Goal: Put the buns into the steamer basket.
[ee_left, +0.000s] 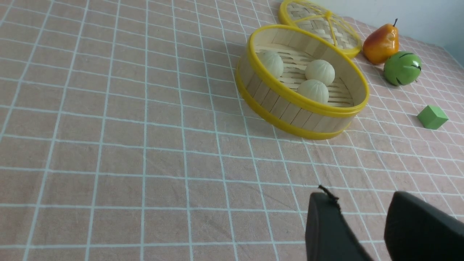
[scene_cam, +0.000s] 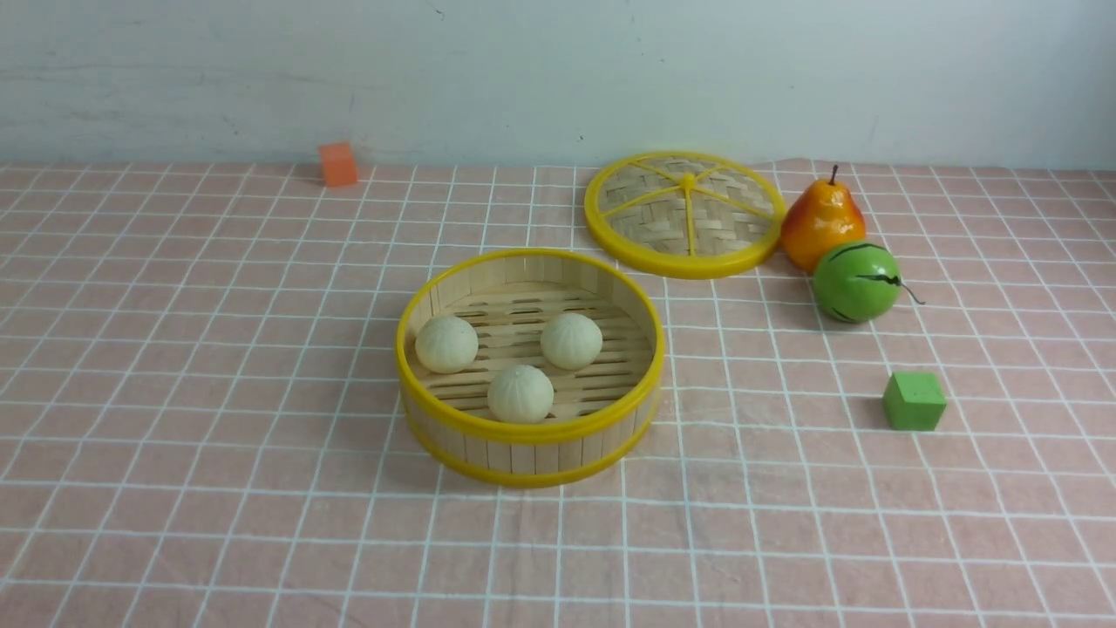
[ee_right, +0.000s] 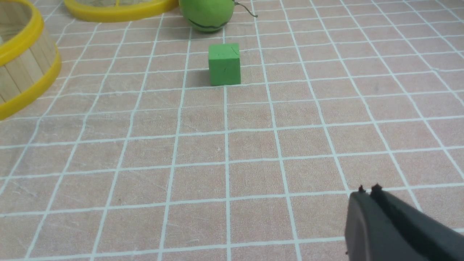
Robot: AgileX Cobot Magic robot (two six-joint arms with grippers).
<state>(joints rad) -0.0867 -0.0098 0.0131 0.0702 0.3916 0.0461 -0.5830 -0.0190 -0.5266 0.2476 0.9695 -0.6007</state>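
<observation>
Three cream-white buns lie inside the steamer basket (scene_cam: 530, 432), a round bamboo tray with yellow rims in the middle of the cloth: one (scene_cam: 445, 344) at its left, one (scene_cam: 571, 340) at its right and one (scene_cam: 520, 393) nearest me. The left wrist view shows the basket (ee_left: 290, 108) with the same buns (ee_left: 319, 71) from the side. My left gripper (ee_left: 362, 197) hangs open and empty over bare cloth, well short of the basket. My right gripper (ee_right: 368, 190) is shut on nothing above the cloth, short of the green cube. Neither arm shows in the front view.
The flat woven lid (scene_cam: 686, 214) lies behind the basket to the right. Beside it stand an orange-red pear (scene_cam: 821, 220) and a green striped ball (scene_cam: 856, 281). A green cube (scene_cam: 914, 400) sits right of the basket, an orange cube (scene_cam: 337, 164) by the back wall.
</observation>
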